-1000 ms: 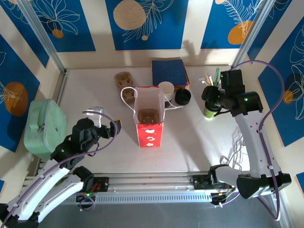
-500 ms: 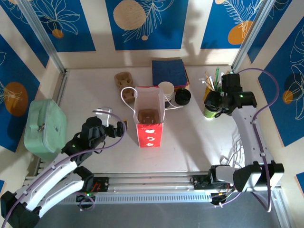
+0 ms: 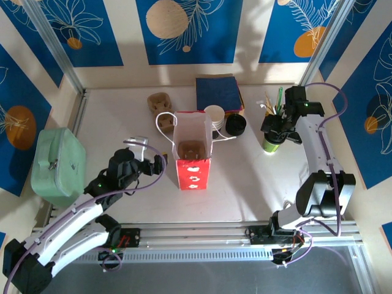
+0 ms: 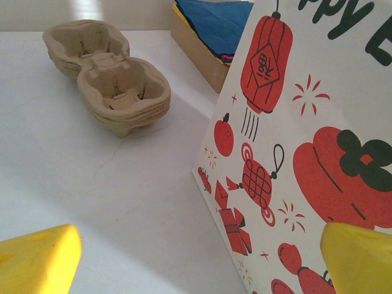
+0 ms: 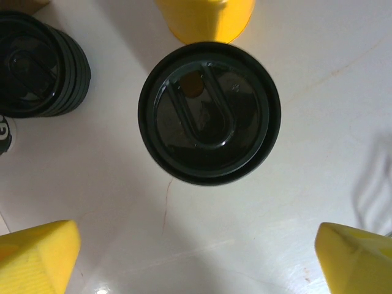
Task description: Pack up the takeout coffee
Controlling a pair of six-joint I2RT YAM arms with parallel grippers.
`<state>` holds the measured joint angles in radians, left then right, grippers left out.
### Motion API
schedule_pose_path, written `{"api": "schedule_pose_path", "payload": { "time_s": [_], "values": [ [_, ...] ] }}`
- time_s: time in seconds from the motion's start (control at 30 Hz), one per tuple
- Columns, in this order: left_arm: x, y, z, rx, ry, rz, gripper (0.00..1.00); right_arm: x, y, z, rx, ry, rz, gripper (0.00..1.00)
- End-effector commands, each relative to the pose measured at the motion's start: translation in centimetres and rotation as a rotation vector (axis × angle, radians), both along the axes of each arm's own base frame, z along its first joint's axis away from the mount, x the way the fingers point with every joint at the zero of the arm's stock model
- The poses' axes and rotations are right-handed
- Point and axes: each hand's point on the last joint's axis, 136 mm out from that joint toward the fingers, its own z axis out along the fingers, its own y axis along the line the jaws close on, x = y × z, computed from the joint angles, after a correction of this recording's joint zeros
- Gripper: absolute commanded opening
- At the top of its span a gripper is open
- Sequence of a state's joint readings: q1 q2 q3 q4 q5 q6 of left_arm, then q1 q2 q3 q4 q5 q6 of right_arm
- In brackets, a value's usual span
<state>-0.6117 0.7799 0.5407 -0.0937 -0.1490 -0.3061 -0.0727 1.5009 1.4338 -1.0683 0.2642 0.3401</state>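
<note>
Tipping threatens: the right fingers (image 5: 38,256), wide apart and empty, hover over the takeout coffee (image 5: 209,113), standing on the table (image 5: 324,79) between them; an off-centre squeeze could topple the light paper cup or pop its glossy round black lid. The left fingers (image 4: 37,257), equally wide, face the smooth printed paper bag (image 4: 294,141).

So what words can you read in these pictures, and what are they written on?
"ppy" and then part of a letter, maybe "E", cut off by the picture edge: black letters on the white paper bag with red drawings.
One sign inside the red lantern drawing on that bag: too blurred to read.
Round black plastic lid of the lime-green takeout coffee cup: no words.
</note>
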Motion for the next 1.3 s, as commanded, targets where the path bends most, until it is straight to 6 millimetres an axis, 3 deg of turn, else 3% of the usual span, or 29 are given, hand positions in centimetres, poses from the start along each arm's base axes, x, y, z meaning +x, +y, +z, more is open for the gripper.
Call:
{"api": "schedule_pose_path", "payload": {
  "time_s": [0.0,0.4,0.97,1.27],
  "values": [
    [0.2,-0.7,1.2,-0.014,-0.038,-0.034,0.99,0.1,0.4,-0.2,0.054,0.029,0.037,0.99],
    [0.3,-0.7,1.0,-0.022,-0.036,-0.037,0.99,2.0,0.0,-1.7,0.060,0.068,0.048,0.97],
    [0.5,-0.5,1.0,-0.019,-0.026,-0.020,0.99,2.4,-0.7,-3.3,0.027,0.139,0.068,0.85],
    [0.5,-0.5,1.2,-0.021,-0.025,-0.018,0.99,2.9,-1.0,-4.0,0.022,0.162,0.072,0.84]
  ]
}}
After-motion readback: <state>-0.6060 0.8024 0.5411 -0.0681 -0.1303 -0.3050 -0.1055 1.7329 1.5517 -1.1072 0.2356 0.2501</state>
